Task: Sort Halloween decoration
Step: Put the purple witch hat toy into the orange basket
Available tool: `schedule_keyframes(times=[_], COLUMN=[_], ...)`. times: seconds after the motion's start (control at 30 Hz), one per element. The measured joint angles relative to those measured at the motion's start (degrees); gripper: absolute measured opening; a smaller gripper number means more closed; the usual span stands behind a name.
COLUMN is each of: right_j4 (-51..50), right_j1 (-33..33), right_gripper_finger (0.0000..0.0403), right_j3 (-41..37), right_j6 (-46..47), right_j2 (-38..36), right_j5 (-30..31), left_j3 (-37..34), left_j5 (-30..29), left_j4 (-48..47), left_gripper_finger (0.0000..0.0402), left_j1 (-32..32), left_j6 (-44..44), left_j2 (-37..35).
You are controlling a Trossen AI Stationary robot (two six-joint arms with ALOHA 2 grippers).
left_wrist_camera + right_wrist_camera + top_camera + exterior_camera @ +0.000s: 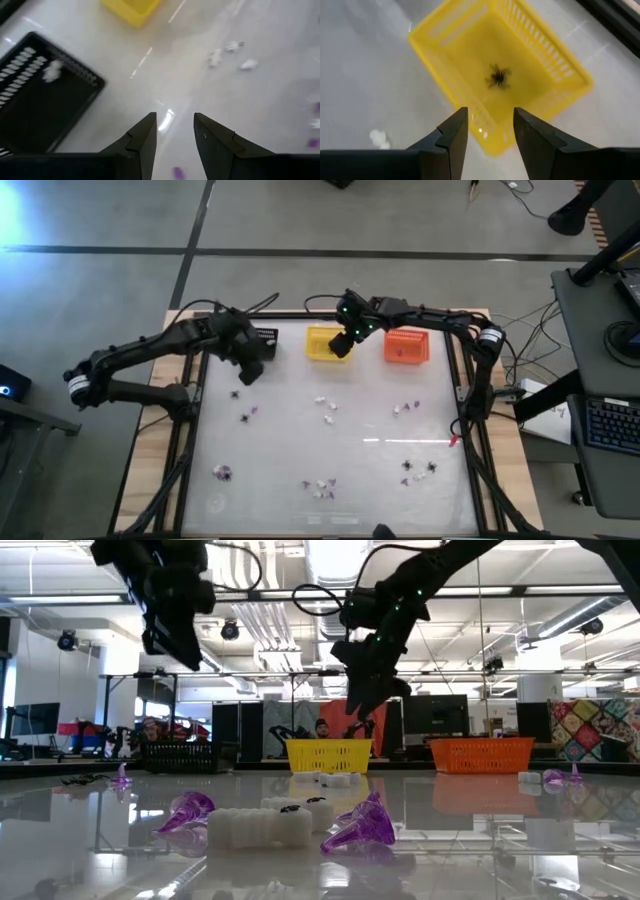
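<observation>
Right gripper [489, 131]: jaws parted and empty, poised over the yellow basket [451, 65].
Left gripper [175, 134]: jaws parted, empty, beside the black basket [75, 80].
Step in hand: drop-off, by my reading (spider [498, 77] lies loose in the yellow basket).
Next move: swing back to the trinkets [323, 402] scattered on the table [290, 450].
Black basket: one white bit [51, 71].
Orange basket [407, 346]: contents unclear.

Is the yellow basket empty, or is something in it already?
Not empty: the right wrist view shows one black spider on the yellow basket's floor, beyond the open right pincer.
</observation>
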Motion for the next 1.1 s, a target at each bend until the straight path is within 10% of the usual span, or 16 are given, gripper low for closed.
schedule_keyframes(times=[0.57,1.1], right_j4=[-15.34,-17.43], right_j1=[11.18,29.02], right_gripper_finger=[0.0146,0.0135], right_j3=[3.1,2.79], right_j6=[-1.38,20.72], right_j2=[-0.78,-1.36], right_j5=[-4.5,-9.07], left_j3=[2.91,3.32], left_j5=[-0.15,-0.19], left_j4=[-0.43,-4.04], left_gripper_finger=[0.0113,0.0113], left_j1=[-17.83,-19.49], left_j6=[-8.78,-4.33], left_j2=[-0.78,-7.12])
